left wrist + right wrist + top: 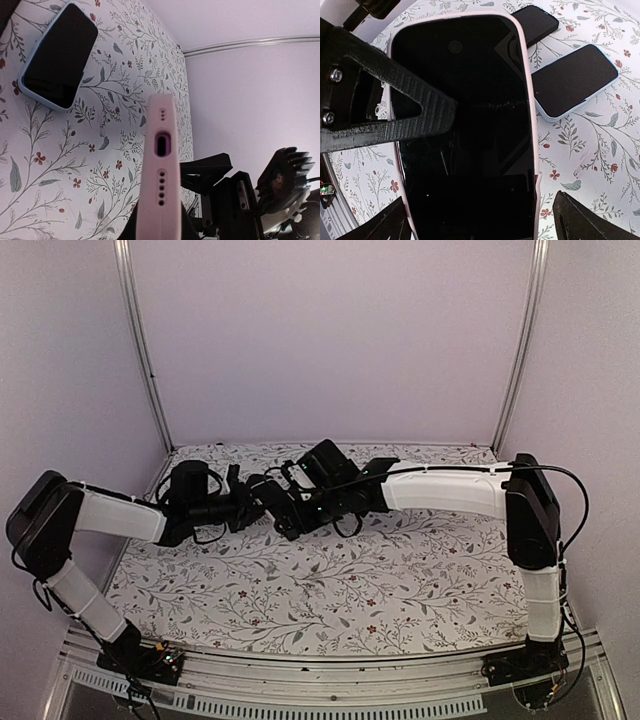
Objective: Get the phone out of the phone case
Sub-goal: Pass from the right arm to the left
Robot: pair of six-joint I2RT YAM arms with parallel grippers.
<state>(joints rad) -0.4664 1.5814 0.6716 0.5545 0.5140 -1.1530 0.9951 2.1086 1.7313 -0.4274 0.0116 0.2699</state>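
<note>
The two arms have white sleeves and black joints. In the top view they reach in from 8 o'clock and 4 o'clock and meet near the middle of the table (400, 580). The table wears a white cloth printed with small grey leaves and red flowers.

The left pincer (247, 503) is clenched on the phone case (161, 170) and holds it up over the cloth. The case is pale pink and smooth, with round corners. Its thin end shows one oval hole for a plug. Rows of tiny round holes sit at 12 and 6 o'clock of that hole.

The phone (470, 150) sits inside the case. Its front is flat, black, shiny glass, and the pink rim goes all the way round it.

The right pincer (288, 512) is released, with its fingers spread wide. One black finger (390, 107), rough and shaped like a triangle, reaches over the glass from 9 o'clock. I cannot tell if it touches the glass.

Farther off, two more phones lie flat on the cloth, at 1 o'clock of the pink case. The blue phone (575, 82) has a light blue rim and a dark screen. The black phone (536, 24) lies just beside it, partly hidden by the pink case.

At the back stand plain, pale purple walls (330, 340).
</note>
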